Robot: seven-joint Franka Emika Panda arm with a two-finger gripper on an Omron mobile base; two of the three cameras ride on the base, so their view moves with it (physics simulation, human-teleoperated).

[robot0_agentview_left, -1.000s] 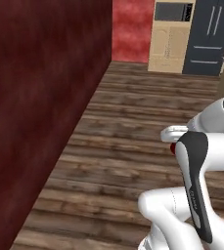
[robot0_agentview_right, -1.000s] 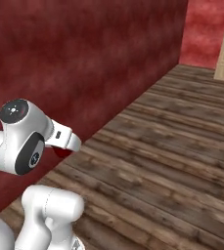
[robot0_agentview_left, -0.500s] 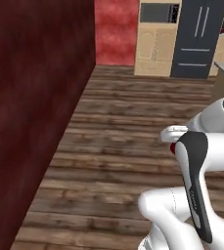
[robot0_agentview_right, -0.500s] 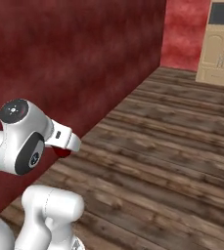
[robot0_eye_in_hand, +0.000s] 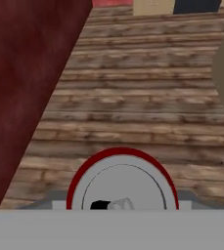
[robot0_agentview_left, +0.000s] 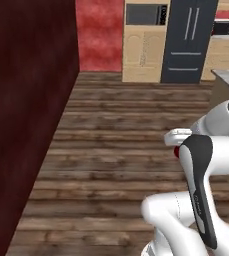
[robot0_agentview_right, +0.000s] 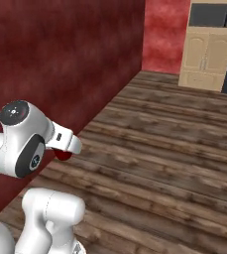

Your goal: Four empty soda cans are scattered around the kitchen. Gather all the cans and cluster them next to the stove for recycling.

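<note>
Between the jaws, closed on it, the red silver-topped soda can (robot0_eye_in_hand: 122,183) rides along; the cabinets have slid nearer as the base drives, presumably stove-bound.

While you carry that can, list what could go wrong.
1. The red can sits end-on in the end effector, which is shut on it; a jolt while driving might loosen it.
2. The dark red wall runs close on the left; the arm could brush it.
3. The stove isn't visible, so the route is unconfirmed.
</note>
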